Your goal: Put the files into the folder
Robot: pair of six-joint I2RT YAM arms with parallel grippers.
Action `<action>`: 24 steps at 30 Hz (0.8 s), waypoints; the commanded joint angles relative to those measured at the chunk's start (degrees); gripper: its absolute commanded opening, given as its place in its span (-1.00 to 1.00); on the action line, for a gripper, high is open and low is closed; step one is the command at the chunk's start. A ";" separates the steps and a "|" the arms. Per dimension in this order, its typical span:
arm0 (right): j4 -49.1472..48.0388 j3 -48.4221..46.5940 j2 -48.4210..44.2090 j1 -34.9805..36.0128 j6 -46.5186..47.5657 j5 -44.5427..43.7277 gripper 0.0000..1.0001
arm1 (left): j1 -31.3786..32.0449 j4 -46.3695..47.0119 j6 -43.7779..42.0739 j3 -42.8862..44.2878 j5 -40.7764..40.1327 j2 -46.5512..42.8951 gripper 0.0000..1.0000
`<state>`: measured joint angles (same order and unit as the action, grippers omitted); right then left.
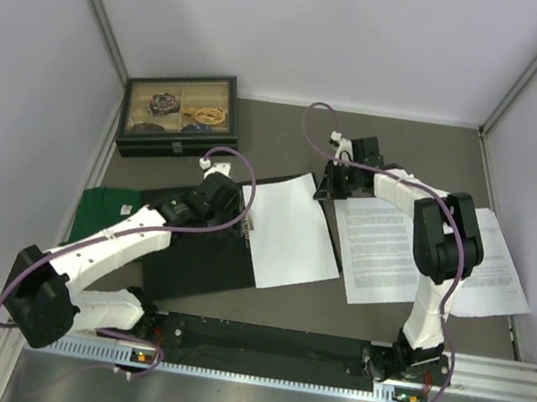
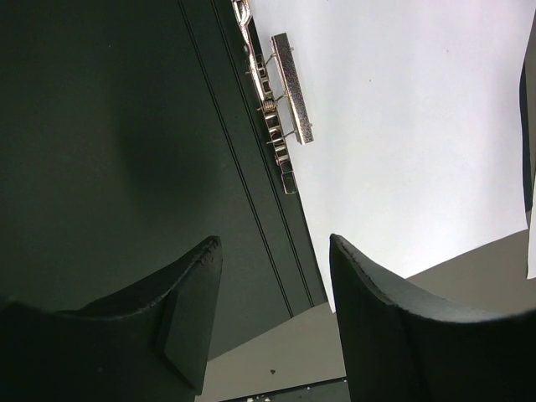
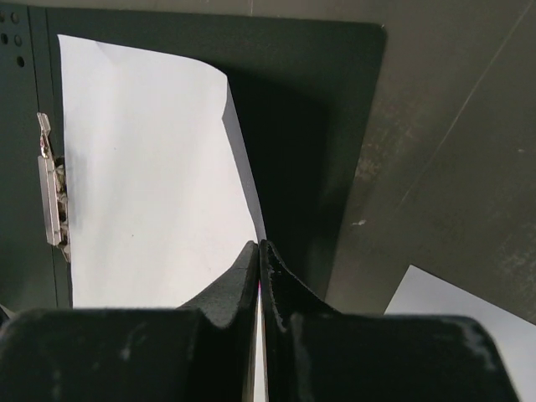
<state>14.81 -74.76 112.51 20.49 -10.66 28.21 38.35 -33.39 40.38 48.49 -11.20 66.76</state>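
**yam_fan:** So, how far along is this reckoned to be? A blank sheet [image 1: 289, 229] is seen lying on the right half of the open folder [image 1: 194, 261], with its long edge right beside the metal clip [image 2: 285, 92].

**paperpusher:** Under halfway, it'd be guessed. That one sheet is laid in place. The printed sheets [image 1: 387, 254] are left outside on the surface [image 1: 388, 148], to the right of the folder and partly under the right arm. Those have to be brought over, and the cover isn't closed yet.

**yam_fan:** And the jaws?

**paperpusher:** The right gripper [image 3: 260, 247] is clenched on one edge of the blank sheet. A thin white line is pinched between the jaws in the right wrist view, and a corner of the sheet is curled up off the black inside. The fingertips can be made out at the sheet's edge from the top view, since the spot isn't covered by the gripper body. The left gripper [image 2: 275, 243] is held spread over the folder's black inside, near the spine, and nothing is caught between its jaws.

**yam_fan:** Anything given only by the overhead?

**paperpusher:** The printed sheets, mostly. Only a white corner is caught by the right wrist camera, and it's probably one of them. The clip is shown close up in both wrist views, but whether the sheet is tucked under it can't be told.
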 commanded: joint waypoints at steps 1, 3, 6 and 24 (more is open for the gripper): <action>0.31 -3.55 0.78 0.95 1.95 1.15 -1.00 | -0.20 2.10 -0.57 0.20 0.39 -0.05 0.19; 0.48 -3.90 0.87 1.04 1.95 0.89 -1.00 | -0.20 2.01 -0.57 0.20 0.39 -0.14 0.21; 0.40 -4.16 1.05 1.04 1.78 1.06 -1.00 | -0.20 2.10 -0.57 -0.15 0.39 -0.41 0.21; -0.48 -6.53 2.98 1.31 -1.39 -0.08 -1.00 | -0.20 2.36 -0.92 -0.15 0.74 -0.49 0.21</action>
<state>16.05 -76.90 114.19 20.88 -11.68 27.92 38.35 -33.17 40.36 48.49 -10.31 66.92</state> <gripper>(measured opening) 0.004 0.603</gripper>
